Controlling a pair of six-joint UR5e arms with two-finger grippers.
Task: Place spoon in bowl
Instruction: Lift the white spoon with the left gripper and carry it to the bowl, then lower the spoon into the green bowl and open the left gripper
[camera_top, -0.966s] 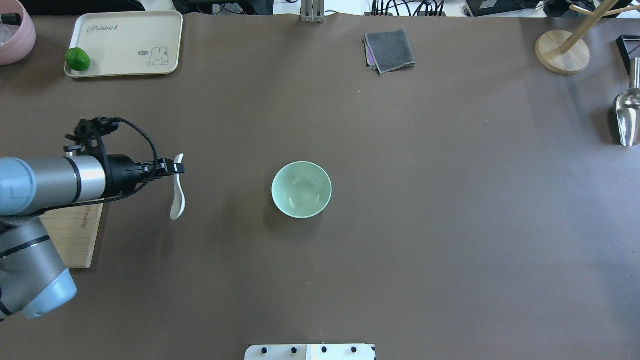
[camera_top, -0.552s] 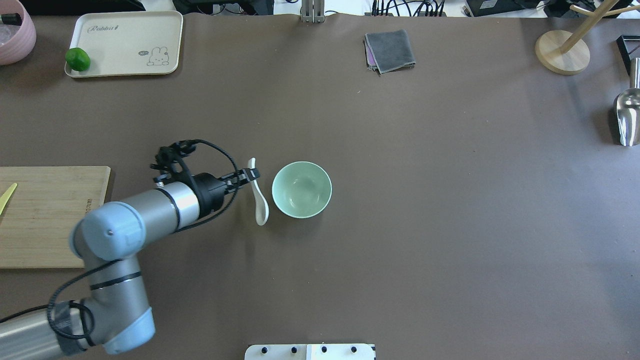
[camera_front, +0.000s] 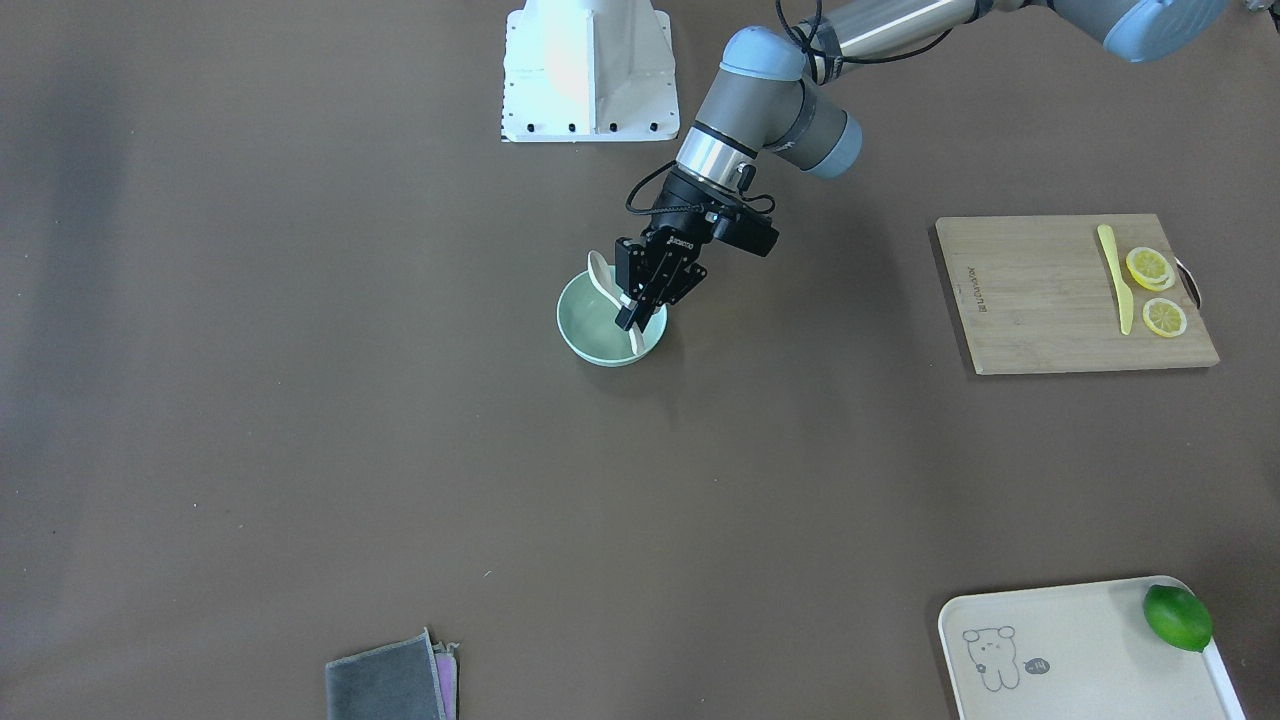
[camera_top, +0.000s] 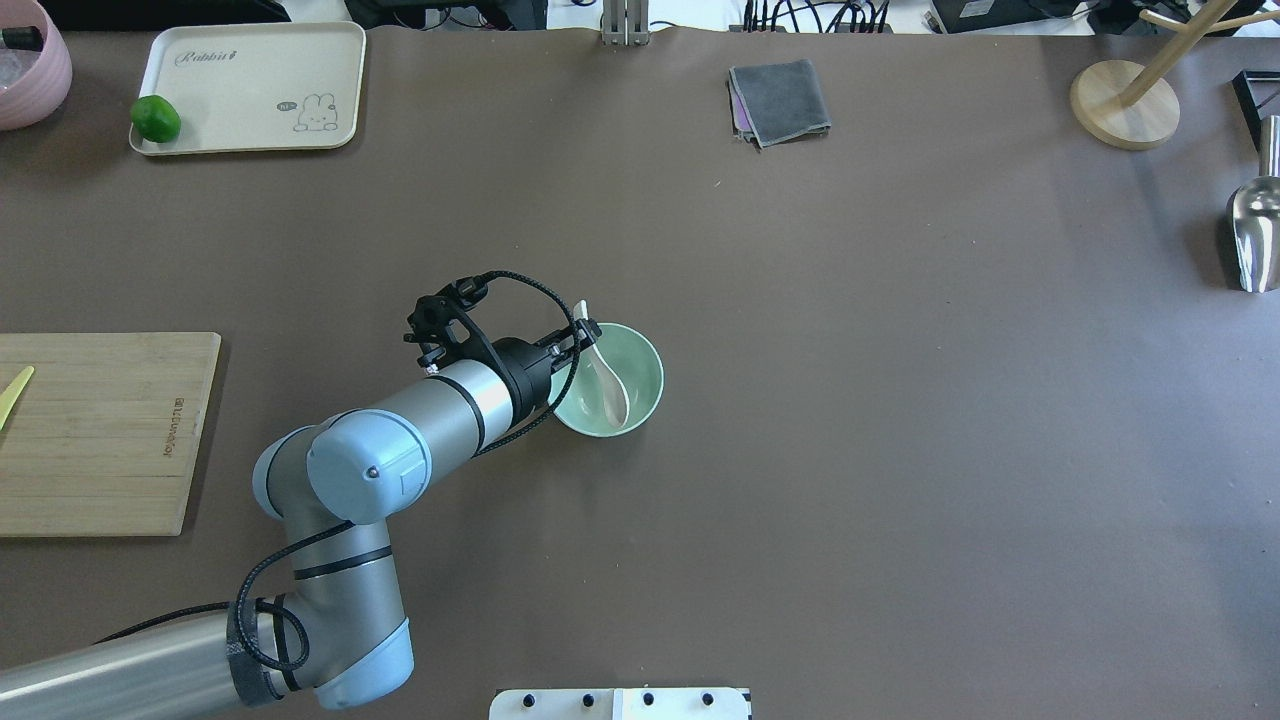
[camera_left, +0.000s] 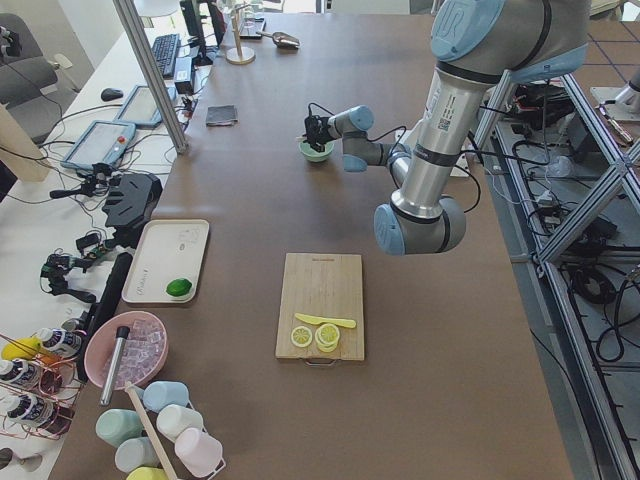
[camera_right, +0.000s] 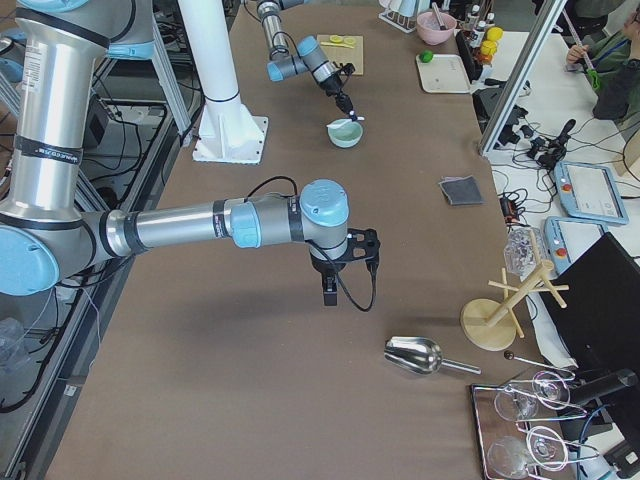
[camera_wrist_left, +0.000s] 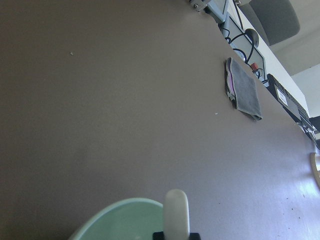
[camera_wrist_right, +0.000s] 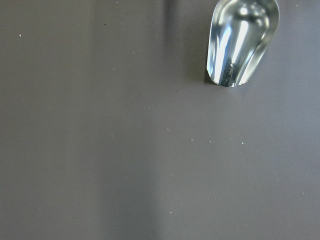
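Overhead, far left: a board (camera_top: 100, 430) lay on the tabletop (camera_top: 900, 450) with only the tip of a yellow knife (camera_top: 14, 394) in frame. The front-facing view showed the whole knife and two lemon slices (camera_front: 1148, 266) beside it. Behind the board, a tray (camera_top: 250, 90) carried a lime (camera_top: 155, 118) at its left end.

Left of centre: the left gripper (camera_top: 587, 333) was closed on the handle of the spoon (camera_top: 608, 385), above the left rim of the bowl (camera_top: 647, 372). Overhead, the scoop end lay over the bowl's interior, pointing toward the robot. The front-facing view showed the spoon tilted, with the scoop above the rim on the robot's side and the handle tip low over the opposite side. Contact between spoon and bowl could not be confirmed in any view. The left wrist camera showed only the handle tip above the bowl's rim.

Right of centre: a folded grey cloth (camera_top: 780, 100) lay near the far edge.

Far right: a wooden stand (camera_top: 1125, 103) and a metal scoop (camera_top: 1255, 235) were noted. The right gripper (camera_right: 329, 296) appeared only in the right side view, poised above bare tabletop near the metal scoop; I cannot tell whether it was wide or narrow. Its wrist camera showed the metal scoop's bowl.
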